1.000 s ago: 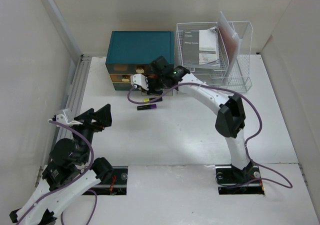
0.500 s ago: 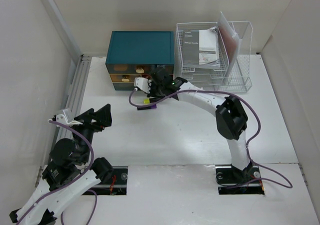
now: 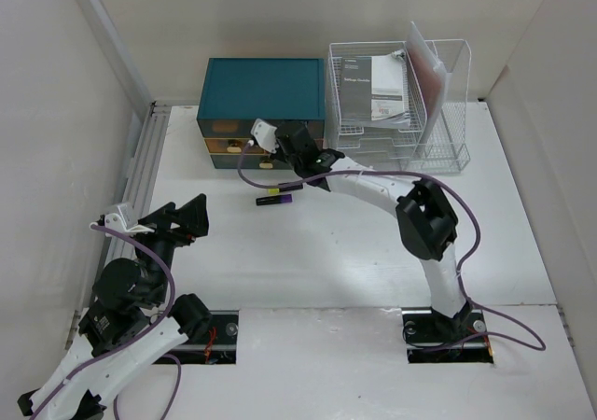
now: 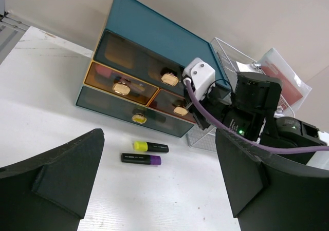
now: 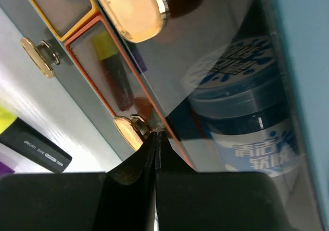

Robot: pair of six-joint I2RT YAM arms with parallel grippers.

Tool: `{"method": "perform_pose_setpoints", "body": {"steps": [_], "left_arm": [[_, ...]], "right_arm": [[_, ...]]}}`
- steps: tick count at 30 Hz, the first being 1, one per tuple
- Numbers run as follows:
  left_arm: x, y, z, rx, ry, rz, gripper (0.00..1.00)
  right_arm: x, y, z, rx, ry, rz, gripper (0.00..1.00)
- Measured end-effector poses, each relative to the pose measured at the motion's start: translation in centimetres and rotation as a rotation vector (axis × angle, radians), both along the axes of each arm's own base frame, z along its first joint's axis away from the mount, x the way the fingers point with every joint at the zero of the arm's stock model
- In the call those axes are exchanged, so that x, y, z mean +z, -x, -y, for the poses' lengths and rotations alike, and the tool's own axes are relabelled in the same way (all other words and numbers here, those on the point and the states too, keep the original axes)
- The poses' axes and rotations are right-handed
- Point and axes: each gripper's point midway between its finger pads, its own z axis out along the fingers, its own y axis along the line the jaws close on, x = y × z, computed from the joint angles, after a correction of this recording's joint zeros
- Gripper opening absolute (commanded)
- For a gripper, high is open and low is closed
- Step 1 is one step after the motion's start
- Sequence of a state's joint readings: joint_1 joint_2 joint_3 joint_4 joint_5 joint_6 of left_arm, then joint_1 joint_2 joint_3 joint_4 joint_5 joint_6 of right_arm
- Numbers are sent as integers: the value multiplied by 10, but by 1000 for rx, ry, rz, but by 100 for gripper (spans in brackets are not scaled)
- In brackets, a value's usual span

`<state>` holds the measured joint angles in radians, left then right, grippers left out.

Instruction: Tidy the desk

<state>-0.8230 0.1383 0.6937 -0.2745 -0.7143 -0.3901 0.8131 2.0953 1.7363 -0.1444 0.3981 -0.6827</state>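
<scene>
The drawer unit [image 3: 261,89] stands at the far edge of the counter [image 3: 326,261], left of centre, with all drawers shut. The yellow marker [image 4: 150,147] and the purple marker [image 4: 141,159] lie side by side on the counter just in front of it.

Change over the last second: the right end effector [image 5: 156,138] was at the pulled-out small drawer, pushed it in, and is now still at the front of the drawer unit. Both markers lie where they were, so neither was picked up.

Present state: the right wrist view shows the right fingers pressed together with nothing between them. Their tips sit just beside the gold knob [image 5: 128,132] of the small orange-framed drawer. Whether they touch it cannot be told.

The left end effector [image 3: 177,217] hangs near the left edge of the counter, fingers wide apart and empty.

Assessment: the step in hand is probably opening that drawer to put the markers in. Little of the task appears complete.
</scene>
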Motion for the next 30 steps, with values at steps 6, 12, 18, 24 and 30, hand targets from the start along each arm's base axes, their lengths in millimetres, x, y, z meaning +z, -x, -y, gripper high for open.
{"method": "perform_pose_setpoints", "body": {"steps": [6, 12, 18, 24, 30], "left_arm": [[0, 0, 0, 0, 0, 0, 88], [0, 0, 0, 0, 0, 0, 88], [0, 0, 0, 0, 0, 0, 88], [0, 0, 0, 0, 0, 0, 88], [-3, -4, 7, -12, -8, -16, 81]], "right_arm": [[-5, 1, -3, -1, -5, 14, 0], [1, 30, -3, 140, -57, -46, 0], [29, 60, -21, 313, -143, -89, 58], [-8, 84, -41, 464, -117, -242, 72], [-61, 95, -31, 450, -50, -363, 62]]}}
